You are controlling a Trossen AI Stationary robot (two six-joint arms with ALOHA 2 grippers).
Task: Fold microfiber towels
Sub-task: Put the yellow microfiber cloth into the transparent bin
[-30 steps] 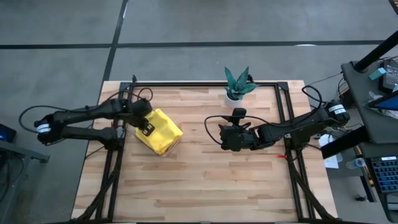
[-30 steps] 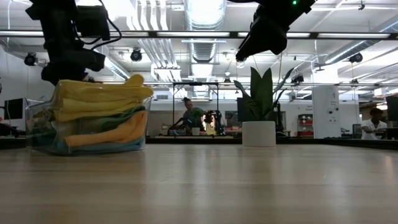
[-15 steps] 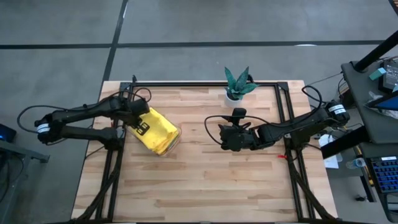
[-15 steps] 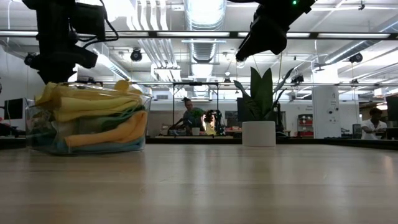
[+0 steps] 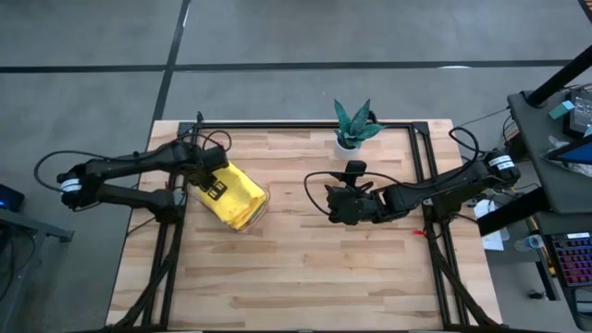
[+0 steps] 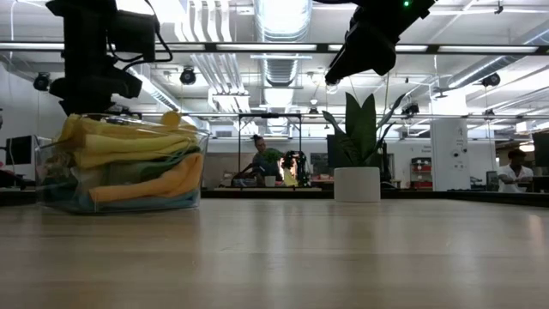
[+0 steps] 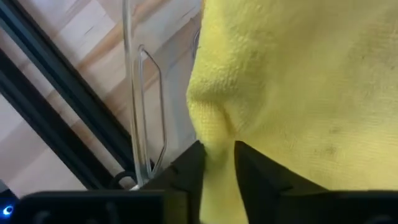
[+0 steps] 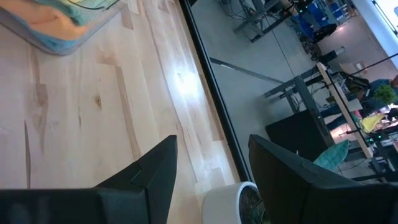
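A clear tray (image 5: pixel 263 198) at the table's left holds a stack of folded microfiber towels: yellow ones on top (image 6: pixel 129 142), pale green (image 6: pixel 129 170), orange (image 6: pixel 167 182) and blue (image 6: pixel 129 204) beneath. My left gripper (image 5: pixel 211 185) points down onto the top yellow towel (image 5: pixel 242 196) at the tray's left end. Its fingers stand a little apart, with a ridge of the yellow cloth (image 7: pixel 217 134) between them. My right gripper (image 5: pixel 335 205) hangs open in the air right of the table's middle, nothing between its fingers (image 8: pixel 211 168). My left gripper comes from above, its fingertips (image 7: pixel 189 168) set into the top yellow towel near the tray's left end. A raised ridge of the cloth (image 7: pixel 214 124) fills the narrow gap and touches both fingers. The towel lies on the stack, not lifted.
A teal-leaved plant in a white pot (image 5: pixel 351 128) stands at the far edge, near the middle. Black frame rails (image 5: pixel 305 123) run along the table's far edge and sides. Bare wood lies between the tray and the near edge (image 5: pixel 296 277).
The top yellow towel, bulging up over the tray's right rim a second ago, has come down flat onto the stack inside the tray. My left gripper has tipped to point more steeply down over the tray's left end.
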